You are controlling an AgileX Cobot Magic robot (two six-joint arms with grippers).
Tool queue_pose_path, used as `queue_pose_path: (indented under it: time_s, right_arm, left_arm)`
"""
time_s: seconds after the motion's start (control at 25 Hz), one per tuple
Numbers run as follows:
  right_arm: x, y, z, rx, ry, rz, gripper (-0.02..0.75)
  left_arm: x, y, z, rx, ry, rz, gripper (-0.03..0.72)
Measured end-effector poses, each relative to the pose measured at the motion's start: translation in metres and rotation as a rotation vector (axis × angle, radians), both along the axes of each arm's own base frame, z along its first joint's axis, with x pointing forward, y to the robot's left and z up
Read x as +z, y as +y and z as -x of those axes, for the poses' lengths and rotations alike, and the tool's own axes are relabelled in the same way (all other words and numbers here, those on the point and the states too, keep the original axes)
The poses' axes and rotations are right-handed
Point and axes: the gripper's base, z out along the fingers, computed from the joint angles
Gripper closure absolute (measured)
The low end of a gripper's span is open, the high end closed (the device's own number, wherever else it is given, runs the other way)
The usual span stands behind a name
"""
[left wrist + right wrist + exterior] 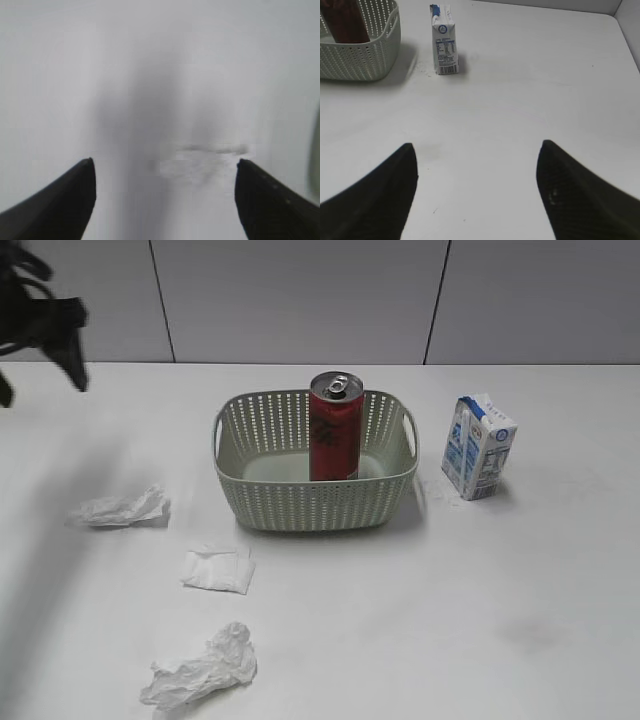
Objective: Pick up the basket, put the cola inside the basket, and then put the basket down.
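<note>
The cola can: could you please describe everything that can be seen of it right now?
The cola can is tall, slim and red, with dark markings down its side and a silver top with a pull tab; it looks like metal. It stands upright inside the basket, near the front wall, its upper part rising above the rim. No gripper touches it. The right wrist view shows only part of its red side through the basket.
</note>
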Motion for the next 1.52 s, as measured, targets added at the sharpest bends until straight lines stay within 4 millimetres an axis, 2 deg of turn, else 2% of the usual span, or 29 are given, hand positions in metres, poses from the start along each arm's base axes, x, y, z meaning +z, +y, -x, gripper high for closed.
queue_pose_path:
  time_s: [0.12,0.2,0.32,0.52,0.68,0.96,1.2,1.36,1.52]
  right_arm:
    - [0.000,0.000,0.000,0.000,-0.001,0.000,0.178]
    - [0.000,0.000,0.000,0.000,-0.001,-0.001,0.178]
    - [0.000,0.000,0.000,0.000,-0.001,-0.001,0.178]
    - [0.000,0.000,0.000,0.000,-0.001,-0.002,0.178]
    - [0.000,0.000,0.000,0.000,-0.001,-0.002,0.178]
    - [0.000,0.000,0.000,0.000,-0.001,-0.002,0.180]
    - [0.000,0.000,0.000,0.000,-0.001,-0.003,0.180]
    - [0.000,0.000,0.000,0.000,-0.001,-0.003,0.180]
    - [0.000,0.000,0.000,0.000,-0.001,-0.003,0.180]
  left_arm:
    - [0.002,0.047,0.011,0.029,0.030,-0.101,0.036]
    - [0.005,0.058,0.028,0.023,0.047,-0.127,0.041]
    - [0.007,0.056,0.061,-0.017,0.067,-0.142,0.053]
    - [0.003,0.050,0.128,-0.031,0.030,-0.156,0.069]
    - [0.011,0.043,0.180,-0.008,-0.147,-0.155,0.083]
    - [0.027,0.028,0.260,-0.054,-0.424,-0.161,0.098]
    - [0.023,0.024,0.314,-0.052,-0.554,-0.165,0.099]
    - [0.029,0.023,0.337,-0.052,-0.653,-0.186,0.111]
    - [0.025,0.023,0.355,-0.056,-0.691,-0.198,0.129]
